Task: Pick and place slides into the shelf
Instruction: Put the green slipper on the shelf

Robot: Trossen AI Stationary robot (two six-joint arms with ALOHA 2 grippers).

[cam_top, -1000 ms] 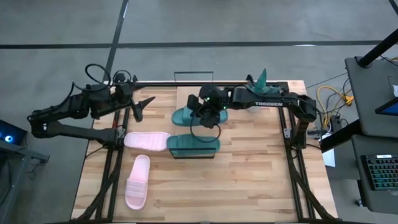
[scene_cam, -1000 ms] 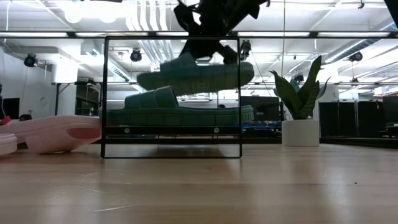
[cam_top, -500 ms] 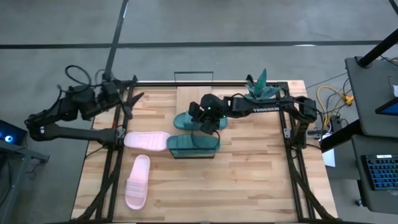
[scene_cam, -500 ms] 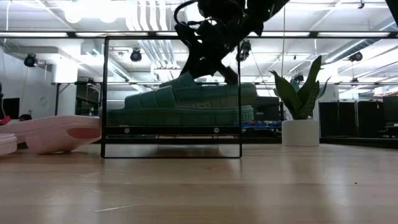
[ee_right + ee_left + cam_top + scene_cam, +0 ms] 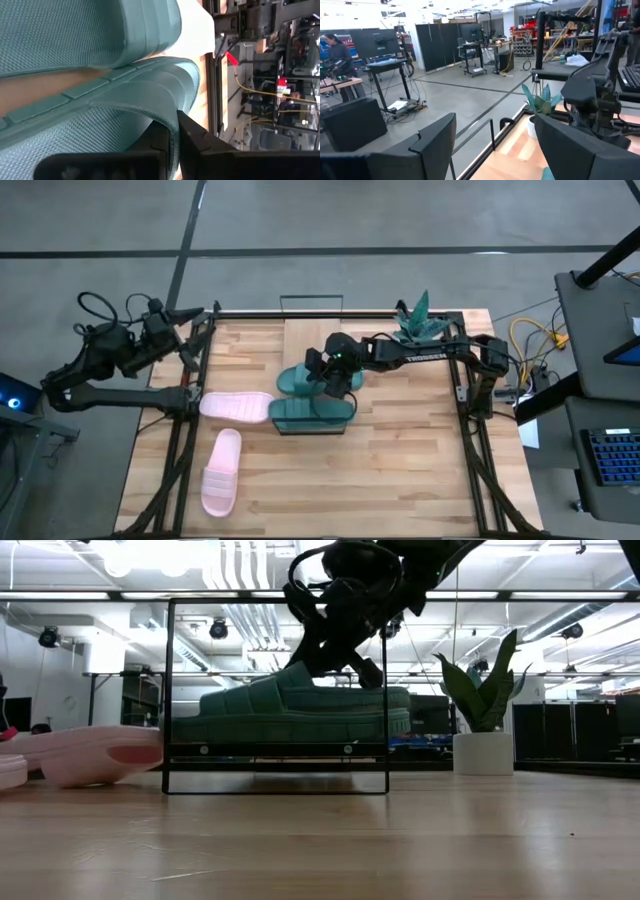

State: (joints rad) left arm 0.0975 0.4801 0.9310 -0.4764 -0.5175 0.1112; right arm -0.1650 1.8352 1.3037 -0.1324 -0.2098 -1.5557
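Two teal slides are at the shelf (image 5: 311, 418) right now: one (image 5: 310, 412) sits on the board, and the second teal slide (image 5: 305, 378) lies just behind it with your right gripper (image 5: 335, 372) clamped on its strap. From the right wrist view, the fingers are pinched shut on the strap edge, so it's not let go yet. In the low view that slide (image 5: 300, 705) looks about level with the first one, inside the black frame, so I'd say you're at the set-down part of the placing step. Next move, as I see it: make sure it's resting flat on the board beside its twin, then open up and lift straight out so you don't drag it.

Your left gripper (image 5: 183, 315) is parked off the table's far left corner, fingers spread, holding nothing.

Both pink slides are left to do: one (image 5: 236, 405) touching the shelf's left end, the other (image 5: 221, 471) nearer the front edge. Surface is a light wood tabletop (image 5: 400, 460) with a small potted plant (image 5: 418, 315) at the back. Room beyond is an open workshop with desks, and a person at the far left in the left wrist view.
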